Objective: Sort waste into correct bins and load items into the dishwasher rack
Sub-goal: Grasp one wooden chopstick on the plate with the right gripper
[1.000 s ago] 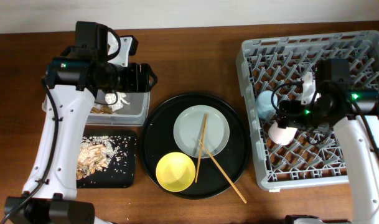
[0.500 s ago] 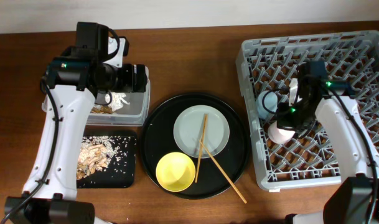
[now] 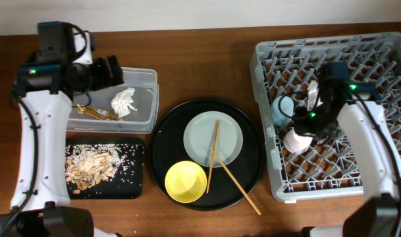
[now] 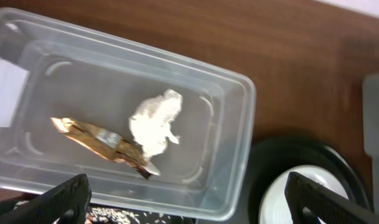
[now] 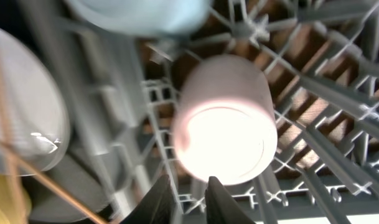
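Observation:
The clear tub [image 3: 144, 113] holds the white napkin [image 3: 124, 102] and the gold-brown wrapper [image 3: 95, 113]. My left gripper [image 3: 114, 71] hovers wide open above the tub's far edge with nothing in it. In the left wrist view the napkin [image 4: 155, 121] and wrapper [image 4: 102, 142] lie beyond the left gripper [image 4: 189, 202]. Food scraps [image 3: 88, 168] cover the shallow black tray [image 3: 135, 187]. In the dishwasher rack [image 3: 358, 178] stand the blue cup [image 3: 281, 108] and the pinkish cup [image 3: 297, 139]. My right gripper [image 3: 305, 125] hangs over the pinkish cup [image 5: 226, 118], jaws a narrow gap apart, gripping nothing [image 5: 190, 199].
The round black tray [image 3: 164, 151] between the bins and the rack carries the grey-white plate [image 3: 230, 135], the yellow bowl [image 3: 186, 181] and two chopsticks [image 3: 213, 148], one reaching past the tray's front right rim. The rack's pegs stand all round the cups.
My left arm has drawn back to the left off the tub, uncovering the napkin and wrapper, jaws now fully open. My right gripper's jaws have closed from wide to a narrow gap, staying above the pinkish cup.

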Controlling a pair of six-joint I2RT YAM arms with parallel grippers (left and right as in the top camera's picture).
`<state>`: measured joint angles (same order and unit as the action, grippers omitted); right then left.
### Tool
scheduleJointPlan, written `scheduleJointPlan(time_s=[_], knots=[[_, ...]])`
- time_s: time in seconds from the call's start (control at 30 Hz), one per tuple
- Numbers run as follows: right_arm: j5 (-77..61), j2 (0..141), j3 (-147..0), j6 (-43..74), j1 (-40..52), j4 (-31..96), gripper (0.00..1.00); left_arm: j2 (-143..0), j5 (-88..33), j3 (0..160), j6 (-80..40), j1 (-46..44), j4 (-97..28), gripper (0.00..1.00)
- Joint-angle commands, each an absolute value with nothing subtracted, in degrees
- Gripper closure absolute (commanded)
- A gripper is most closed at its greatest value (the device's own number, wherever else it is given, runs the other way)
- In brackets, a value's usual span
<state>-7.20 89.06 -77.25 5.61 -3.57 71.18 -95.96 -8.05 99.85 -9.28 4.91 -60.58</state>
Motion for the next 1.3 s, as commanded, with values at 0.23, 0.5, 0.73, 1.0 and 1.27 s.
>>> scheduleJointPlan(time_s=[0.23, 0.5, 0.73, 1.0, 1.27], knots=[[-10.7, 81.4, -75.6, 0.9, 24.8, 76.2, 0.43, -95.9, -7.6, 99.8, -10.9, 7.2, -61.2, 0.01], [-7.5, 82.4, -54.0, 3.5, 37.1, 55.6, 0.47, -95.9, -7.6, 99.8, -10.9, 7.2, -61.2, 0.01], [-7.5, 84.9, -43.4, 3.5, 37.1, 39.5, 0.59, -95.9, -7.6, 99.8, -10.9, 7.2, -61.2, 0.01], [-7.5, 85.7, -41.7, 3.5, 37.1, 37.8, 0.81, -95.9, -7.6, 99.8, -10.9, 7.2, -61.2, 0.01], [-11.5, 85.1, -59.4, 2.7, 36.9, 50.3, 0.96, -95.9, -7.6, 99.8, -10.9, 7.2, -61.2, 0.01]])
